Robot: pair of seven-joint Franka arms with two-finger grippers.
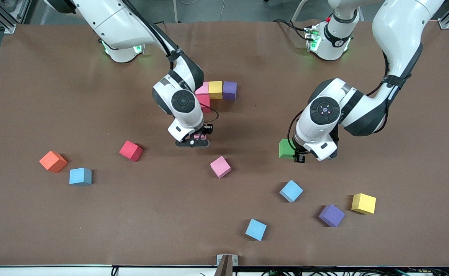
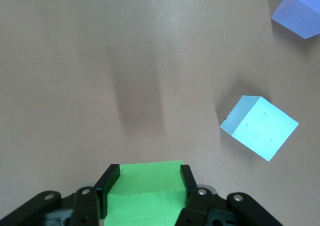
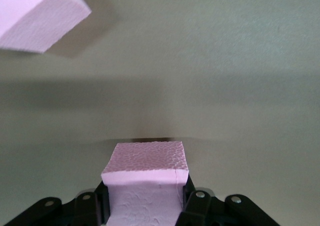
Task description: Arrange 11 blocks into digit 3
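Blue, purple, yellow, pink and red loose foam cubes (image 1: 220,166) lie nearest, unplaced. The left gripper (image 2: 148,193) clamps a green foam cube (image 2: 145,193), the right gripper (image 3: 145,196) a pink foam cube (image 3: 146,178). Farthest, the started digit (image 1: 216,90) has four joined cubes.

The brown table (image 1: 56,96) is lit evenly from overhead; soft shadows are cast beside each cube. Slight softness is seen in the wrist views, where the light blue cube (image 2: 260,127) is rendered paler.

You have one orange cube (image 1: 53,161) at about eight o'clock on the brown table (image 1: 36,96), resting flat.
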